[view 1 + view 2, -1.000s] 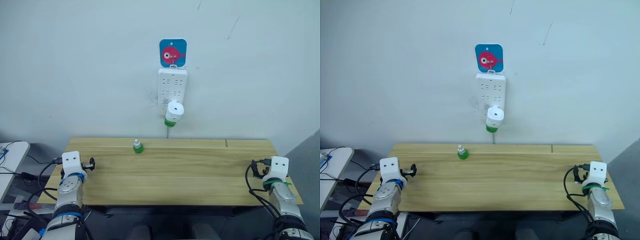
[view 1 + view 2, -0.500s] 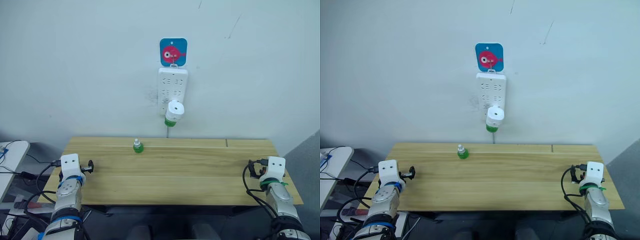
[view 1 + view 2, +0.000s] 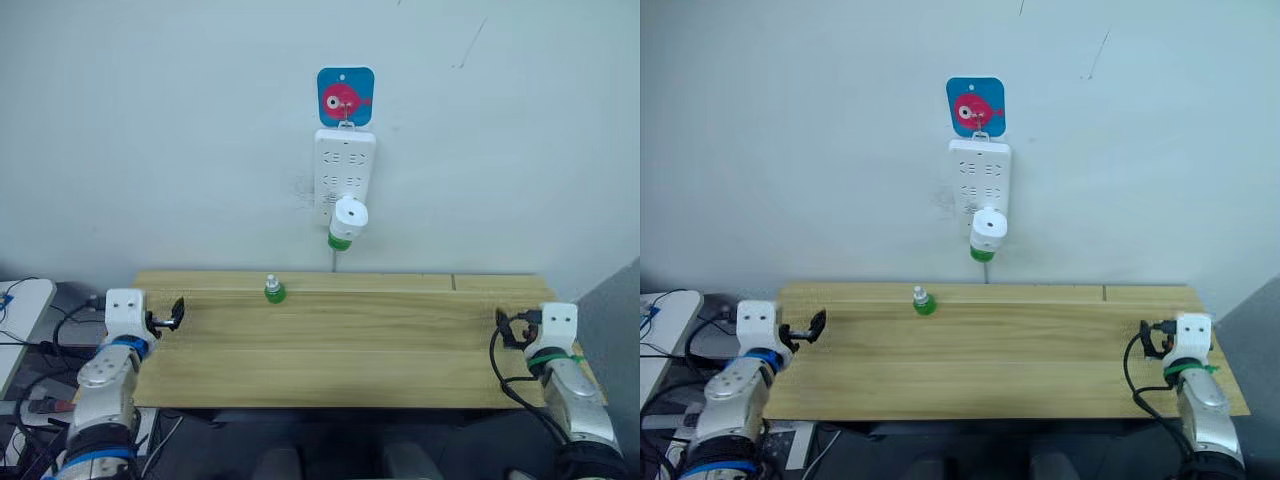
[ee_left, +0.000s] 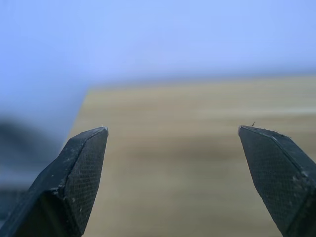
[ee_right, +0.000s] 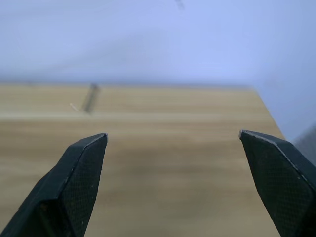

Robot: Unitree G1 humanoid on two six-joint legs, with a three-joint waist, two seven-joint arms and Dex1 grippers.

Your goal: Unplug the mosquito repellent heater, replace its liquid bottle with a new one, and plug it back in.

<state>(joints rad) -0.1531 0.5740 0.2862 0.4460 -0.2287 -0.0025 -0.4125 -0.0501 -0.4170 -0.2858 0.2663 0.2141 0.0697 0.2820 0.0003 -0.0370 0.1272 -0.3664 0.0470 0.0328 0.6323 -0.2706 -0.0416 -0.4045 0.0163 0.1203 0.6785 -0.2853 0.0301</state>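
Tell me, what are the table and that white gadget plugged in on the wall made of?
The table looks like pale wood or wood laminate: plank seams and grain lines show. The mosquito repellent heater looks like smooth white plastic, rounded and evenly coloured, with a green, probably plastic, bottle beneath.

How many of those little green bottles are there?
2. One bottle stands on the table near its back edge. The other hangs under the heater plugged into the wall strip.

Two black, textured gripper fingers (image 4: 79, 173) rise spread wide apart — nothing between them — over a pale wooden tabletop (image 4: 173, 163), whose far corner meets a blurred bluish-white wall (image 4: 158, 39) behind.
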